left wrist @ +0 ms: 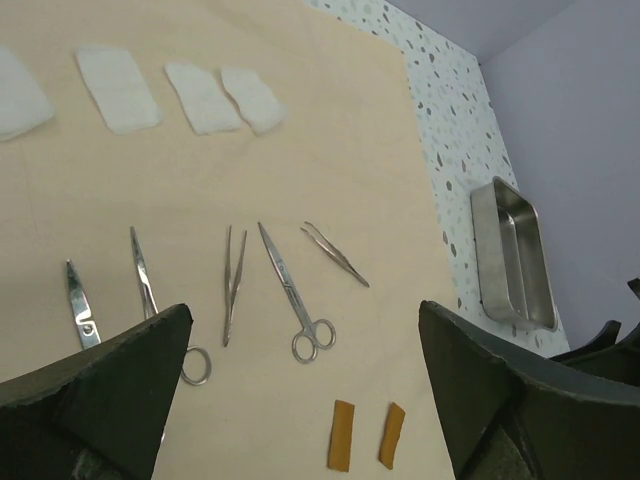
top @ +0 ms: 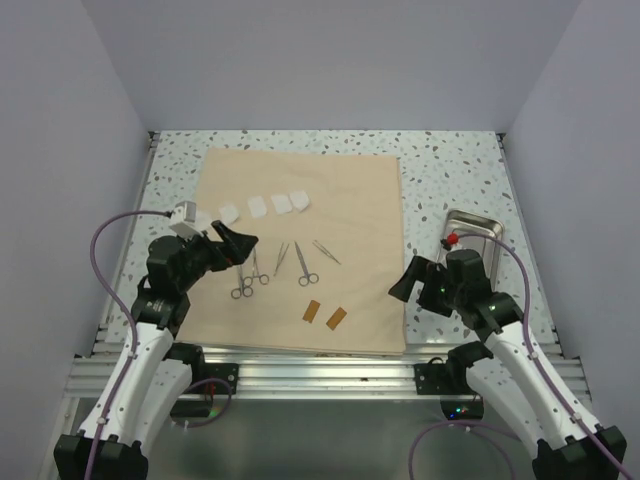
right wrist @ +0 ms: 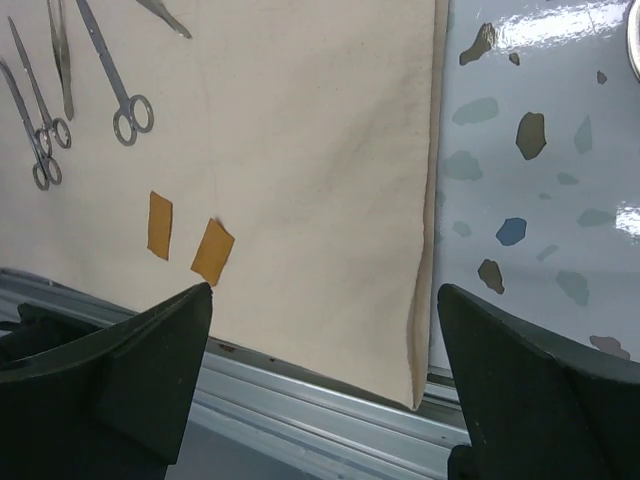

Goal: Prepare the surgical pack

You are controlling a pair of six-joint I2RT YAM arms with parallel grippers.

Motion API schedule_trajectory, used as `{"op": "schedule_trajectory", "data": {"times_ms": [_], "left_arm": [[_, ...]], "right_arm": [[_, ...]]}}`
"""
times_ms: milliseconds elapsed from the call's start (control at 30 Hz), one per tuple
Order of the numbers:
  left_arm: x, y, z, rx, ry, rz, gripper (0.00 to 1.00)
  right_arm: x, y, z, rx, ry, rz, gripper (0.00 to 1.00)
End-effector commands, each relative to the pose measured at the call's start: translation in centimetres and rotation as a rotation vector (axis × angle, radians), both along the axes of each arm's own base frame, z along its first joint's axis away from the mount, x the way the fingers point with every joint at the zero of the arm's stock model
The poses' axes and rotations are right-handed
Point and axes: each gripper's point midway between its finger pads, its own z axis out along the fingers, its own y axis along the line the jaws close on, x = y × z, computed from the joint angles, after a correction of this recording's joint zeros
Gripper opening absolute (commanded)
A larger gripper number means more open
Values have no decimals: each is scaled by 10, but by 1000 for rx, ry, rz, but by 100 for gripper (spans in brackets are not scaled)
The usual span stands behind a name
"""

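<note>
The top external view looks down from above and behind the arm bases, taking in the whole tabletop (top: 450,170). The left wrist view sits low over the surgical pack (left wrist: 330,130), facing toward the steel tray (left wrist: 515,250). The right wrist view looks closely down on the pack's near right corner. All three share the orange strips (top: 311,311).

The surgical pack (top: 360,200) lies flat on the counter (top: 450,170). The tray (top: 475,213) sits on the counter to its right, apart from it. On the pack, gauze pads (top: 258,207) form a far row, instruments (top: 304,270) a nearer row, and two strips (top: 336,318) lie nearest.
</note>
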Motion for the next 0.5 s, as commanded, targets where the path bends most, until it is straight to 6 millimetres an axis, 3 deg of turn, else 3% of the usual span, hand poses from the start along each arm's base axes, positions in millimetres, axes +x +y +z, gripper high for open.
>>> {"op": "schedule_trajectory", "data": {"times_ms": [0, 167, 267, 367, 467], "left_arm": [[2, 10, -2, 15, 8, 62, 100], [7, 25, 4, 102, 12, 114, 100], [10, 34, -3, 165, 58, 143, 99], [10, 37, -8, 190, 96, 151, 99], [12, 39, -13, 190, 115, 165, 99]], "right_arm": [[20, 3, 22, -28, -112, 60, 99], [45, 24, 36, -1, -167, 154, 99], [65, 37, 38, -40, -176, 168, 99], [85, 62, 34, -80, -161, 211, 99], [112, 106, 37, -95, -202, 262, 99]]}}
